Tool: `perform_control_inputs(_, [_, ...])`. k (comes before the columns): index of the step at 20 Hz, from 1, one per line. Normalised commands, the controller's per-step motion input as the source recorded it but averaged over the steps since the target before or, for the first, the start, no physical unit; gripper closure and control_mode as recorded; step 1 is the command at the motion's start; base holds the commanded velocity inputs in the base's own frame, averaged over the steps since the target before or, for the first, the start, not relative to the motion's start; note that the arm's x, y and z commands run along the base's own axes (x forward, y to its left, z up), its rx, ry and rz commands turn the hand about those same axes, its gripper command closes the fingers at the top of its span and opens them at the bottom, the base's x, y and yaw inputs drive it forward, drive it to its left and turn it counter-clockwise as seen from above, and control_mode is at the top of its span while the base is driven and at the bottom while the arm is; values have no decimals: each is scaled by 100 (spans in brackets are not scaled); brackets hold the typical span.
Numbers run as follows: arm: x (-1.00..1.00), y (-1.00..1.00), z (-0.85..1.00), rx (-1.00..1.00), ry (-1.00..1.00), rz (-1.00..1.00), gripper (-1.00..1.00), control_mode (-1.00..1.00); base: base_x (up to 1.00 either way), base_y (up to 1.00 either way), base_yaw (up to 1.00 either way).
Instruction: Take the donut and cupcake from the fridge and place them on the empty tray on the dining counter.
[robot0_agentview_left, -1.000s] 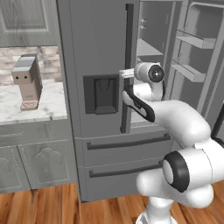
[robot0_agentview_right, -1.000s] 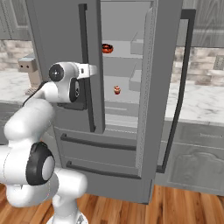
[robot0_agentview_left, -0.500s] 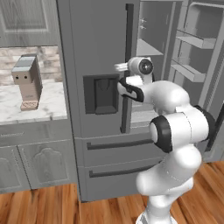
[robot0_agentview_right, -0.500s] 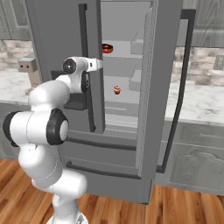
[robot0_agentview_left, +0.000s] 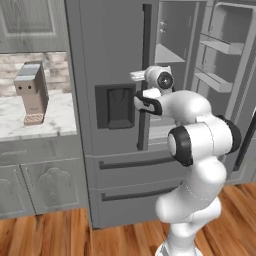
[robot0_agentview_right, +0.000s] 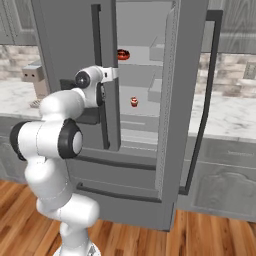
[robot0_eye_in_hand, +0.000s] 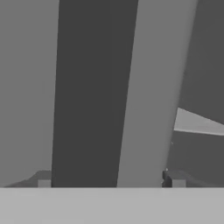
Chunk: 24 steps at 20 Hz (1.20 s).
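Observation:
The grey fridge (robot0_agentview_left: 107, 60) has its left door shut and its right door (robot0_agentview_right: 172, 100) swung open. Inside, the donut (robot0_agentview_right: 123, 53) with dark icing lies on an upper shelf. The small red cupcake (robot0_agentview_right: 134, 102) stands on a shelf lower down. My gripper (robot0_agentview_left: 144, 100) is at the left door's long black handle (robot0_agentview_left: 145, 45), at about the height of the dispenser panel (robot0_agentview_left: 115, 106). In the hand view my gripper (robot0_eye_in_hand: 108, 181) is open. Its fingertips (robot0_eye_in_hand: 43, 182) stand wide apart on either side of the dark handle (robot0_eye_in_hand: 87, 96) and the door's pale edge.
A grey boxy appliance (robot0_agentview_left: 31, 92) stands on the marble wall counter (robot0_agentview_left: 15, 122) left of the fridge, above grey cabinets. The open door's shelves (robot0_agentview_left: 217, 47) jut out on the right. More marble counter (robot0_agentview_right: 230, 117) runs to the right of the fridge. The floor is wood.
The arm has folded up and risen, bringing the hand left and closer to the left door's handle. The donut and the cupcake have not moved.

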Motion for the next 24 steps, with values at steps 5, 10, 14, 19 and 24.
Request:
perform_control_inputs(5, [26,49,16,-1,18,0,100,-100,0,0,0])
perform_control_inputs(10, [-87,61,42,0,26,-5,100,-100,0,0,0])
perform_control_inputs(14, [-100,72,17,0,24,-6,100,-100,0,0,0])
perform_control_inputs(19, [-100,94,-24,0,-3,-1,100,-100,0,0,0])
perform_control_inputs(24, [-100,100,-15,-2,-1,-1,100,-100,0,0,0])
